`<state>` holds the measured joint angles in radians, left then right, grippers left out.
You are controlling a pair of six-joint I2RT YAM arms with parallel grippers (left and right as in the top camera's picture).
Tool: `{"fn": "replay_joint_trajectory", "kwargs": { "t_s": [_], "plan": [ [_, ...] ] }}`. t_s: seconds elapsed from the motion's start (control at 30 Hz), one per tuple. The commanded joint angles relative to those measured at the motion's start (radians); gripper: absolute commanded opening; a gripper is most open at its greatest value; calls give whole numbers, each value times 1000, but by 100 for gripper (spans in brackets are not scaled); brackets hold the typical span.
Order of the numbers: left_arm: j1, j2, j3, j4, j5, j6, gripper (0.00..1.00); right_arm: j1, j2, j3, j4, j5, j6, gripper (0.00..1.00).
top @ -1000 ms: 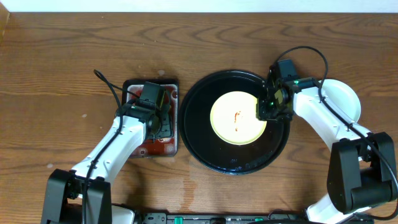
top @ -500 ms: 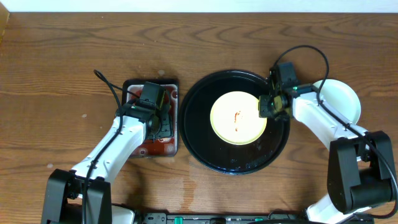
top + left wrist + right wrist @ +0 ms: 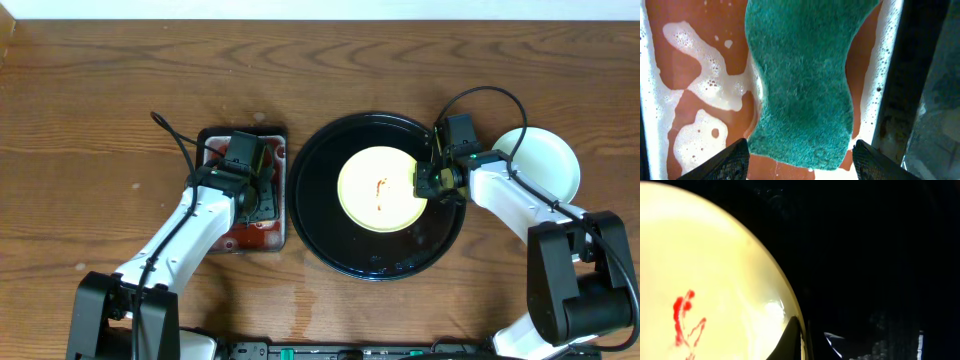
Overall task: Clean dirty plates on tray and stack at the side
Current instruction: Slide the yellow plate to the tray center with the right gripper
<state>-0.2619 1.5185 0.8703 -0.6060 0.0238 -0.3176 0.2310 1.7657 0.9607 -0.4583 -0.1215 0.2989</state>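
Overhead, yellow plate (image 3: 380, 190) on black tray (image 3: 330, 225), no readable writing

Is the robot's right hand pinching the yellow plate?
Touching. In the right wrist view the right gripper fingertips close on the yellow plate at its rim, one each side.

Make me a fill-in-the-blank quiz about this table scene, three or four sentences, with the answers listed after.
1. The pale yellow plate lies on the big round ____ tray.
2. The smear on that plate is ____ in colour.
3. The left claw stands open over a ____ sponge in foamy reddish liquid.
4. The right claw is at the yellow plate's ____ edge in the overhead view.

Missing words: black; red; green; right
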Motion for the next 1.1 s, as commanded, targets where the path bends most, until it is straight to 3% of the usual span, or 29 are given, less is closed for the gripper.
{"fn": "replay_joint_trajectory", "kwargs": {
  "t_s": [0.0, 0.57, 0.7, 0.83, 0.97, 1.07],
  "plan": [
    [3, -3, -1, 25, -1, -5, 68, 6, 3, -19, -2, -44, 0, 1],
    [4, 57, -1, 183, -44, -5, 66, 6, 3, -21, -6, -44, 0, 1],
    [4, 115, -1, 183, -103, -6, 60, 6, 3, -21, -6, -44, 0, 1],
    [4, 164, -1, 187, -107, -6, 39, 6, 3, -21, -6, -44, 0, 1],
    [4, 172, -1, 193, -107, -6, 8, 6, 3, -21, -7, -44, 0, 1],
    [4, 165, 0, 193, -107, -5, 8, 6, 3, -21, -7, -44, 0, 1]
  ]
}}
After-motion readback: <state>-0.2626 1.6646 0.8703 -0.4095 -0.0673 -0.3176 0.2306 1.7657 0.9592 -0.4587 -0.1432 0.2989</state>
